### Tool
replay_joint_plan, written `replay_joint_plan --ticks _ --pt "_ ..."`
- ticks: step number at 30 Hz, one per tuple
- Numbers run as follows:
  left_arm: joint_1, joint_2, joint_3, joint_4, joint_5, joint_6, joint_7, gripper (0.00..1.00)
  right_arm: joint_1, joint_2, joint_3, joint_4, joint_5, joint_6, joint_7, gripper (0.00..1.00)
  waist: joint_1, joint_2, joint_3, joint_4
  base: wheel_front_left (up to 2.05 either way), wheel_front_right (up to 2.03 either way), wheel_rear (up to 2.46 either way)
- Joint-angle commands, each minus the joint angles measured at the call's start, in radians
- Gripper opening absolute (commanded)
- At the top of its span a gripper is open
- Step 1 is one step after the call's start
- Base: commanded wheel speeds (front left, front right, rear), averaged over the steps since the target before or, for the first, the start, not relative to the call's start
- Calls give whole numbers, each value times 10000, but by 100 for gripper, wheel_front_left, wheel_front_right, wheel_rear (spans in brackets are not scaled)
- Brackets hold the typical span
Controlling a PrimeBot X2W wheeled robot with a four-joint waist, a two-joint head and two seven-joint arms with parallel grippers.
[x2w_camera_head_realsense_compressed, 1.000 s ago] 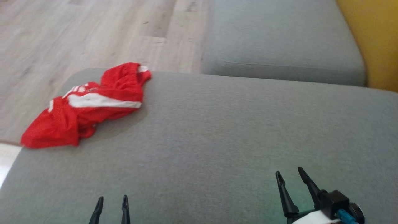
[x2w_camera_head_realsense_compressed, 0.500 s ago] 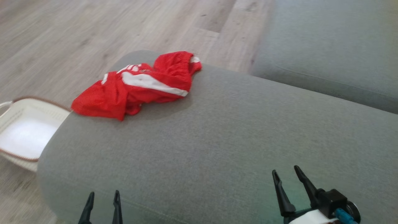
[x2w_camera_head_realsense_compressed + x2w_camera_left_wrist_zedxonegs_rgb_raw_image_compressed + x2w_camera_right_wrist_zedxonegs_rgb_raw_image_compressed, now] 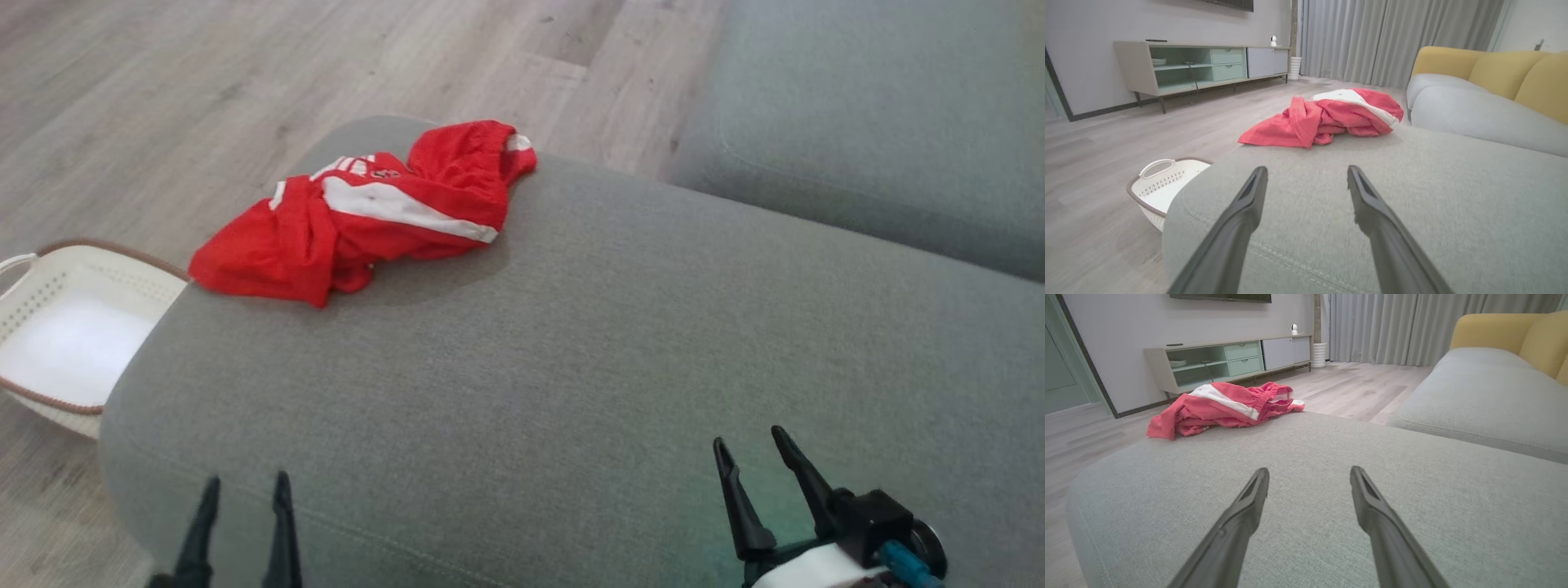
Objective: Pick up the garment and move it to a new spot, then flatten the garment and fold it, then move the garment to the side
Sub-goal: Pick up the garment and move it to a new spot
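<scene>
1. Garment [image 3: 367, 216]: a crumpled red heap with a white stripe, lying on the far left corner of the grey sofa cushion [image 3: 588, 359], one edge right at the cushion's rim above the floor [image 3: 163, 98].
2. Both grippers hang low over the near edge, well apart from the heap. The left gripper [image 3: 246, 480] and right gripper [image 3: 747, 437] each have jaws spread wide, with nothing between them.
3. White marks and a small crest show in the crumple, and a gathered band sits at its far end. I would check that it is the jersey before gripping.
4. The left arm looks the nearer one, so I would reach with it, forward and slightly right.
5. Aim for the raised middle fold, not the thin flap at the rim.
6. Pinch deep, then lift straight up, so nothing drags off toward the white basket [image 3: 82, 269] below.
</scene>
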Motion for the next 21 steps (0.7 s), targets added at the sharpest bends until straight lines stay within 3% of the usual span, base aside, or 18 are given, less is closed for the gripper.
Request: replay_joint_plan --ticks 1,5,12,17,21 --pt "-592 129 435 -626 -51 63 20 100 -519 -89 97 -384 -68 -7 -136 100 1 0 132 -151 0 0 0" --pt "-1051 598 652 -1851 -135 -85 432 100 -555 -89 -35 -534 -254 -7 -136 100 1 0 402 -414 0 0 0" --pt "-3404 2338 1251 -3693 -48 -687 2122 100 -866 -89 -85 -833 -767 -7 -136 100 1 0 1292 -986 0 0 0" --pt "-5845 3645 1357 -3085 -193 -1338 3033 100 -1503 -89 -55 -1139 -1230 -7 -72 100 1 0 2430 -1534 0 0 0" --pt "-7800 4034 817 -1823 -780 -1634 3530 100 -2024 -89 -78 -1569 -1664 -7 15 100 1 0 3323 -1885 0 0 0"
